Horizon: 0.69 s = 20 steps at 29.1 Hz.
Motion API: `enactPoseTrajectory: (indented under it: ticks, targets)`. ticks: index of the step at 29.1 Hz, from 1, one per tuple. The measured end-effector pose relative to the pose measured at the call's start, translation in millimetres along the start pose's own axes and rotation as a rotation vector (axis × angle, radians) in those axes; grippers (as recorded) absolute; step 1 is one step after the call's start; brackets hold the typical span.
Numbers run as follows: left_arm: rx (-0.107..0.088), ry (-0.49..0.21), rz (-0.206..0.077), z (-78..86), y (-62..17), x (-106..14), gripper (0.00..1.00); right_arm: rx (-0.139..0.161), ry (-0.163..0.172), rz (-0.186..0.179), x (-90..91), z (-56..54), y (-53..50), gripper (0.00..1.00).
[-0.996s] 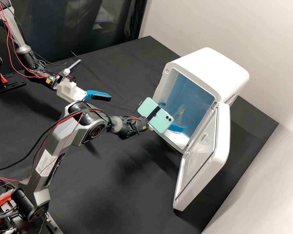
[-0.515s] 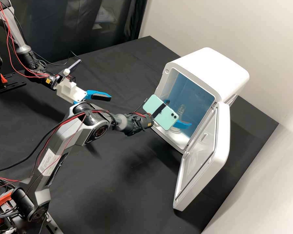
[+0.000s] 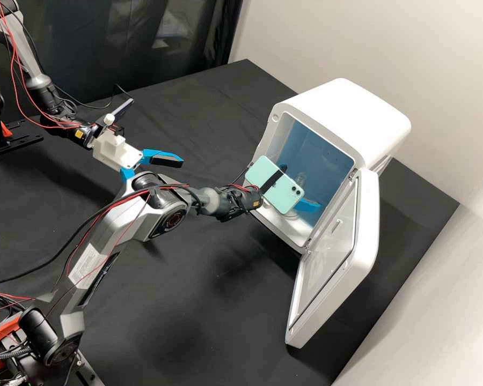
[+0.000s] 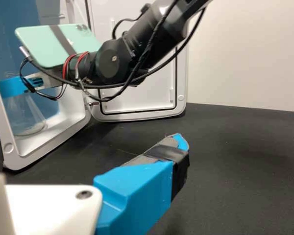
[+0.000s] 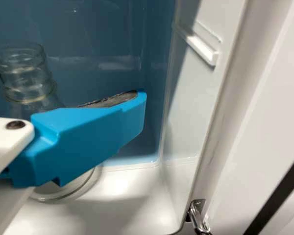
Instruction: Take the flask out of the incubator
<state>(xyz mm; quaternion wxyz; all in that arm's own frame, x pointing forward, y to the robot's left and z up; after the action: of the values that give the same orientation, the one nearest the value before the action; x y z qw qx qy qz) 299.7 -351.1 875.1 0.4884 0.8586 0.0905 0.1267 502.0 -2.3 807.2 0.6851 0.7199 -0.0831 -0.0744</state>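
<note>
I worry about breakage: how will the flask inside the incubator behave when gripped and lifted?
The flask looks like clear glass, so probably fragile and slippery. It seems empty, likely light. Its wide base should resist tipping, though a push at the neck might topple it.

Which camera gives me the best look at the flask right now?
The right wrist view: the flask is close, its neck and mouth clear. The left wrist view shows its lower body inside the incubator; in the high view the phone covers most of it.
</note>
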Motion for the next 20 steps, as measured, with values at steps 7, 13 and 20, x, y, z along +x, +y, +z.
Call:
enactPoseTrajectory:
  ticks: [7,13,20]
  targets:
    - [0.001,-0.011,0.000,3.5,-0.1,0.0,1.00,-0.002,-0.029,-0.021,8.4,11.9,-5.1,1.00]
    - [0.002,-0.013,0.009,4.3,2.9,-0.9,1.00,0.000,-0.035,-0.035,13.7,13.2,-8.1,1.00]
    - [0.002,-0.013,0.009,4.3,2.9,-0.9,1.00,0.001,-0.038,-0.043,21.8,15.9,-12.7,1.00]
